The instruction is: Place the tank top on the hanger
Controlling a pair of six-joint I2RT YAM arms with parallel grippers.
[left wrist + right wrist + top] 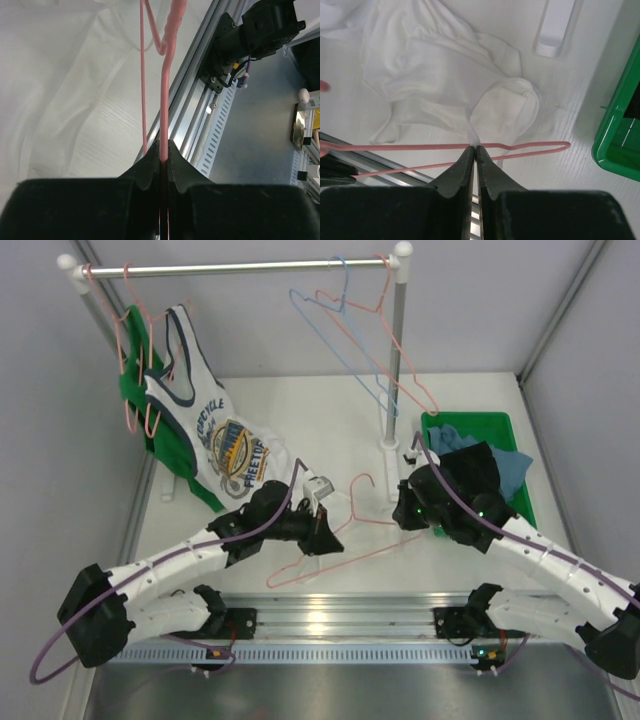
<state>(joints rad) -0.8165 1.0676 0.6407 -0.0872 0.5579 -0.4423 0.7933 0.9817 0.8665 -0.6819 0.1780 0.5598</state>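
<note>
**Both pincers clamped: wire left, wire right**

The left gripper (164, 146) bites tight on the hanger (163, 100) wire. The right gripper (475, 148) is pinched narrow on the same hanger; the tank top (435, 75) lies crumpled on the table (580, 125) just beyond that wire.

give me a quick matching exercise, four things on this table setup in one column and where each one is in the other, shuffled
Things:
1. pink hanger
2. tank top
3. blue hanger
4. green bin

Places:
a. hooked on the rail
b. crumpled on the table
c. clamped in both hands
d. at the right side of the table, with blue cloth in it

Pairs: 1-c, 2-b, 3-a, 4-d
</note>
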